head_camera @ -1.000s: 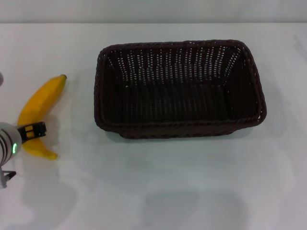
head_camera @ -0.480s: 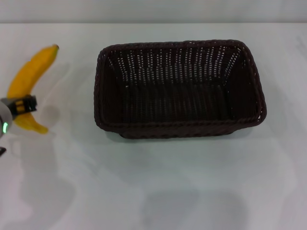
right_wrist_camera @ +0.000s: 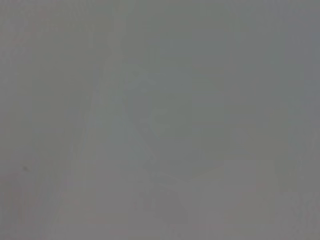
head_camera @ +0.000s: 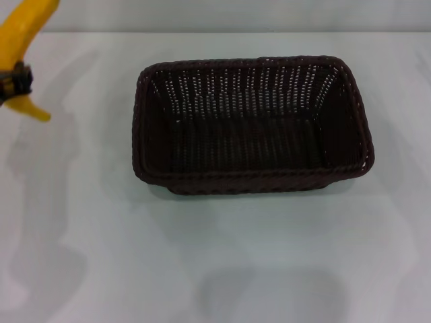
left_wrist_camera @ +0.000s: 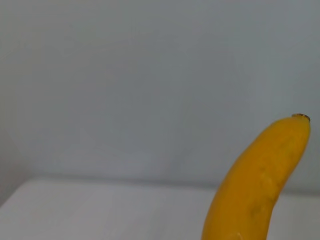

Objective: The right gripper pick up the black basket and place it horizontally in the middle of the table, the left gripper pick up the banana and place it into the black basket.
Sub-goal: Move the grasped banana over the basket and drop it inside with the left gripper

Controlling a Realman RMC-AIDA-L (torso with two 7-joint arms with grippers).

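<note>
Head view: the black basket [head_camera: 250, 124] is sitting lengthwise across the middle of the white table [head_camera: 215, 269], open side up, long sides running 9 to 3 o'clock, nothing lying inside it. Woven sides are sloping inward toward the floor; braided rim is showing all round.

The left gripper [head_camera: 15, 82] is showing at about 10 o'clock from the basket, at the far left edge of the head view, well apart from the rim. Its black fingers [head_camera: 20, 79] are clamping across the banana [head_camera: 23, 30], closed tight on the fruit's lower part. Banana is hanging in the air, standing near upright: one short pointed end is poking out below the fingers toward 5 o'clock, the longer part is rising toward 12 o'clock and running out of the picture. A soft shadow is lying on the table beneath it.

Left wrist view: the banana [left_wrist_camera: 260, 185] is rising against a plain grey wall, dark tip uppermost, table edge showing below.

Right wrist view: only blank grey surface; right gripper is not showing anywhere.
</note>
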